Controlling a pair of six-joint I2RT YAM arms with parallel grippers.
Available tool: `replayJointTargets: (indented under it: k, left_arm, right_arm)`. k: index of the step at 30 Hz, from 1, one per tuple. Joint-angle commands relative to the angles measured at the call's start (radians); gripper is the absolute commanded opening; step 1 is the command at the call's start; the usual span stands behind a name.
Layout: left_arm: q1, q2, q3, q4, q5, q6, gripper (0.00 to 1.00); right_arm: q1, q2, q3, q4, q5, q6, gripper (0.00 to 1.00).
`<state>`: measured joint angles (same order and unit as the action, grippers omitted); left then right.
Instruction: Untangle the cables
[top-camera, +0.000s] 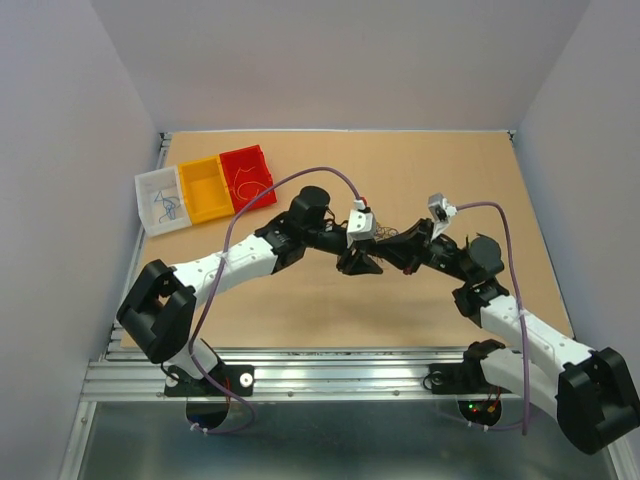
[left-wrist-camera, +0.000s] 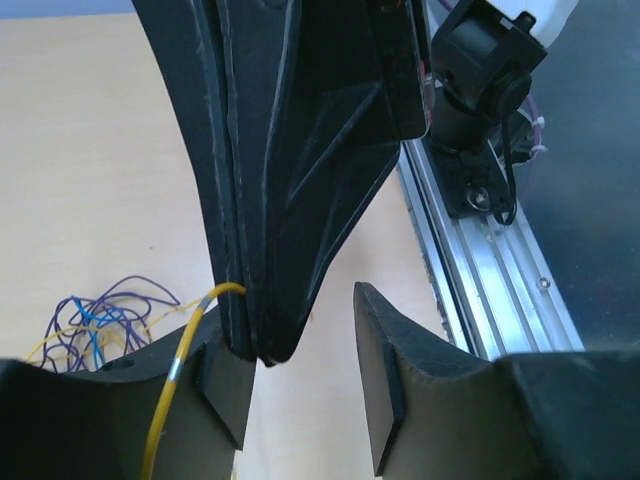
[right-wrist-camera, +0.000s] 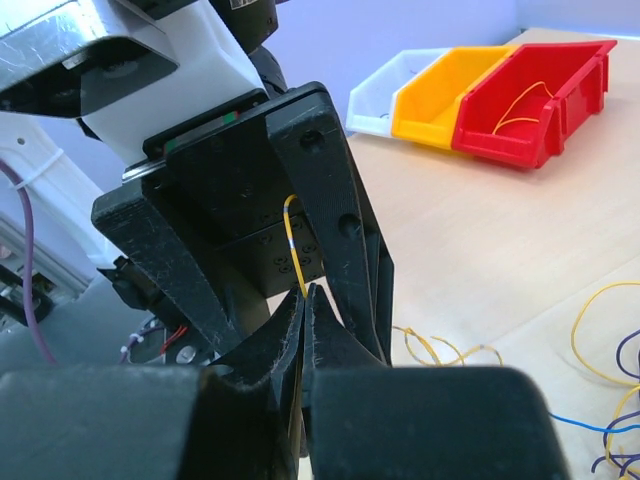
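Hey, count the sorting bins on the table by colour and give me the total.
White bin: 1
Yellow bin: 1
Red bin: 1
Total: 3

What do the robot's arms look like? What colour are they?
The left arm and right arm are white tubes with chunky black joints. A thin purple cord loops along each. Their fingers are black and wedge-shaped.

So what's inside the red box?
A thin yellow wire curls inside the red box. In the right wrist view its front wall covers the floor, so anything lying flat there is hidden.
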<state>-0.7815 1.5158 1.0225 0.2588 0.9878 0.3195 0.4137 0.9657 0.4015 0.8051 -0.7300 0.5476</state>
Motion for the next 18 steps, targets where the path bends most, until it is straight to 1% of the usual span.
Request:
replayJointTargets:
  k: [1,2,4,5,6,10,11,13,18]
  left_arm:
    - [-0.021,-0.012,0.021,0.109,-0.012,-0.057,0.49]
    - [-0.021,-0.016,0.014,0.120,-0.014,-0.069,0.49]
    - [-0.022,-0.022,0.011,0.132,-0.018,-0.076,0.39]
    - [-0.024,-0.023,0.011,0.132,-0.024,-0.077,0.33]
    - [-0.024,-0.023,0.010,0.132,-0.034,-0.077,0.21]
    - [-0.024,-0.020,0.005,0.128,-0.060,-0.066,0.03]
    - [-0.022,-0.020,0.005,0.125,-0.061,-0.063,0.00]
    - [-0.022,-0.019,0.007,0.112,-0.070,-0.048,0.00]
    - [-0.022,-0.014,0.007,0.091,-0.110,-0.023,0.00]
  right_arm:
    - [0.010,-0.036,-0.029,0.101,0.012,0.012,0.01]
    - [0.010,-0.036,-0.033,0.106,0.017,0.012,0.01]
    - [0.010,-0.038,-0.038,0.114,0.023,0.017,0.01]
    - [0.010,-0.038,-0.043,0.129,0.026,0.021,0.01]
    - [0.011,-0.038,-0.044,0.135,0.032,0.025,0.01]
    - [0.010,-0.035,-0.052,0.147,0.043,0.028,0.00]
    - [0.010,-0.038,-0.053,0.147,0.047,0.028,0.01]
    - [0.010,-0.044,-0.059,0.147,0.058,0.025,0.01]
    - [0.011,-0.070,-0.072,0.146,0.083,0.021,0.11]
